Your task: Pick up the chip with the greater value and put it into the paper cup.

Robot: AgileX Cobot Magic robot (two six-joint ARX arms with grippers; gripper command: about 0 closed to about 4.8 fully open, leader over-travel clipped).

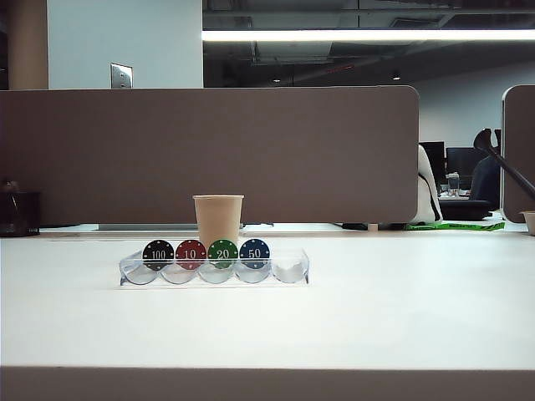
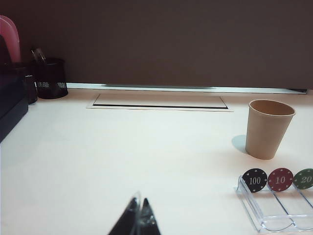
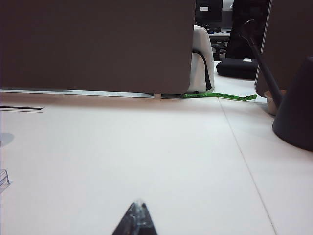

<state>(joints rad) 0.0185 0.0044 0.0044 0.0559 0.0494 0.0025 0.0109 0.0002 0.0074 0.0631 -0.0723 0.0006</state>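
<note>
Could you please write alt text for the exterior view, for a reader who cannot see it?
A clear plastic tray on a white table holds four upright poker chips in a row: the black 100 chip, red 10 chip, green 20 chip and blue 50 chip. A beige paper cup stands just behind them. Neither gripper appears in this view.

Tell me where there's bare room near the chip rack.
Bare white tabletop lies in front of the clear plastic chip rack, and to both its sides. Crowded: the beige paper cup stands close behind the black 100 chip row. Left gripper and right gripper, jaws shut, are apart from it.
</note>
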